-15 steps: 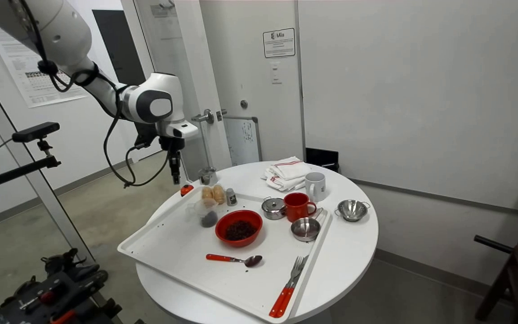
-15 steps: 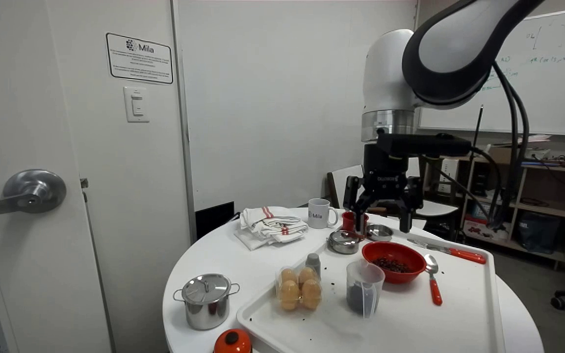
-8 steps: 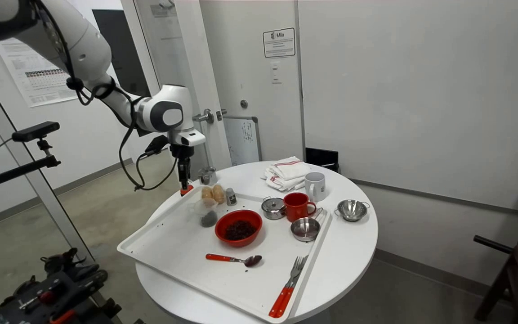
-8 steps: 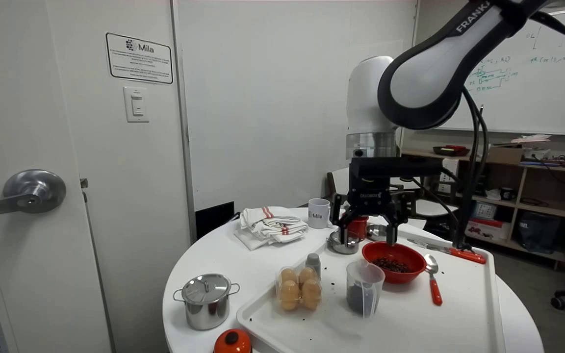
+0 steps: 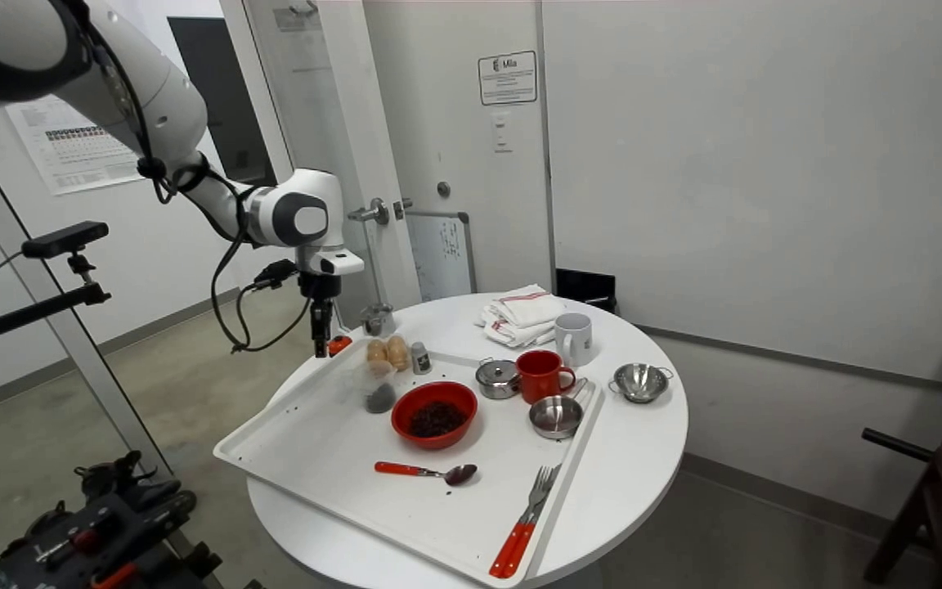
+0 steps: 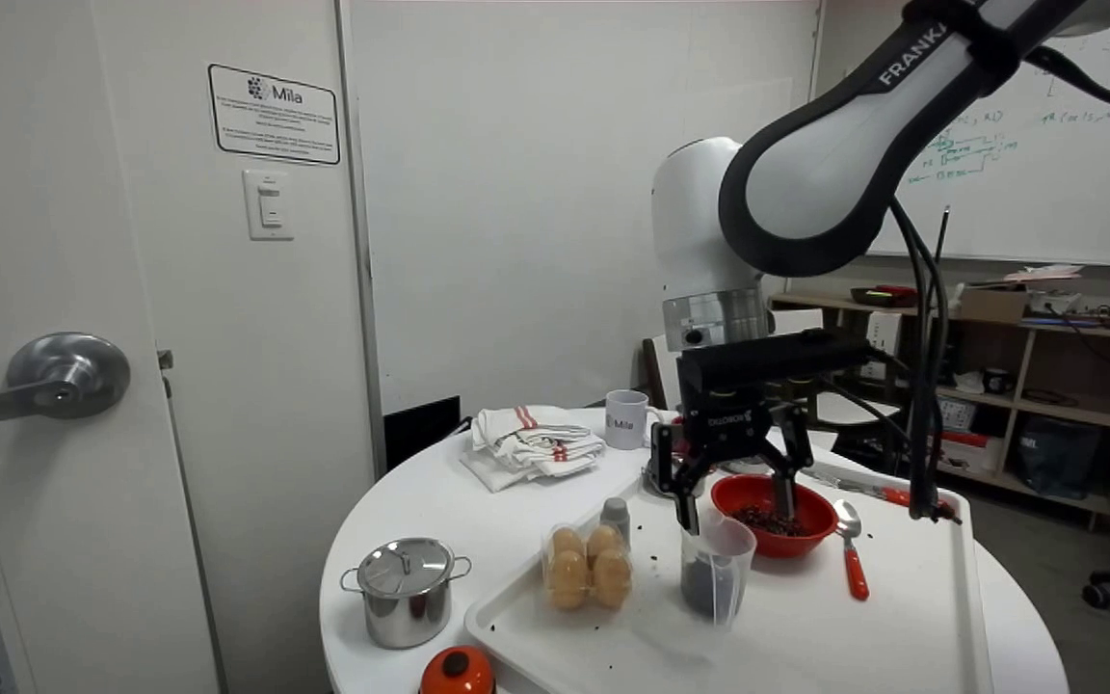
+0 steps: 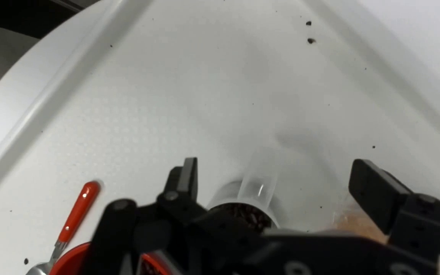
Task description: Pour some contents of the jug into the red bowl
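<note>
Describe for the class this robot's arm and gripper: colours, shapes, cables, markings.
The arm is white, with black-edged, rounded pale panels, FRANKA lettering on black, and a silvery band. Black cables hang alongside. The gripper is black, two-fingered and jointed, with small pale lettering.

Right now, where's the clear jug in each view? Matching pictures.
In an exterior view: clear jug, lower half, left of centre, beside the red bowl.
In an exterior view: clear jug, lower half, right of centre.
In the wrist view: clear jug, lower middle, partly hidden by the open jaws.
Shared landmark: red bowl, cut off by the wrist view's bottom edge.
</note>
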Controlling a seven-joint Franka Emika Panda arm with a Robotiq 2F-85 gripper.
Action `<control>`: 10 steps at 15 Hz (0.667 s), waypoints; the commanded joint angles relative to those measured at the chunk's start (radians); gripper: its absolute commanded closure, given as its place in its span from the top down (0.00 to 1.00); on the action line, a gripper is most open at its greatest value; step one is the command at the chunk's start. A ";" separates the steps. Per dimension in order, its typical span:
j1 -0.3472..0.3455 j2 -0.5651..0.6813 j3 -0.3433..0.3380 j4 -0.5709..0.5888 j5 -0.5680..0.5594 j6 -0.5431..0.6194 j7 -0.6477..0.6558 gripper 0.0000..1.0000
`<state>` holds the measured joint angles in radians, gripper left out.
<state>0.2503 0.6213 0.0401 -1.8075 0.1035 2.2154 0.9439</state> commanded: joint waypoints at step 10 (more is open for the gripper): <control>0.010 0.149 -0.025 0.062 0.028 0.080 0.093 1.00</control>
<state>0.2501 0.6973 0.0291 -1.7989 0.1193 2.2780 0.9992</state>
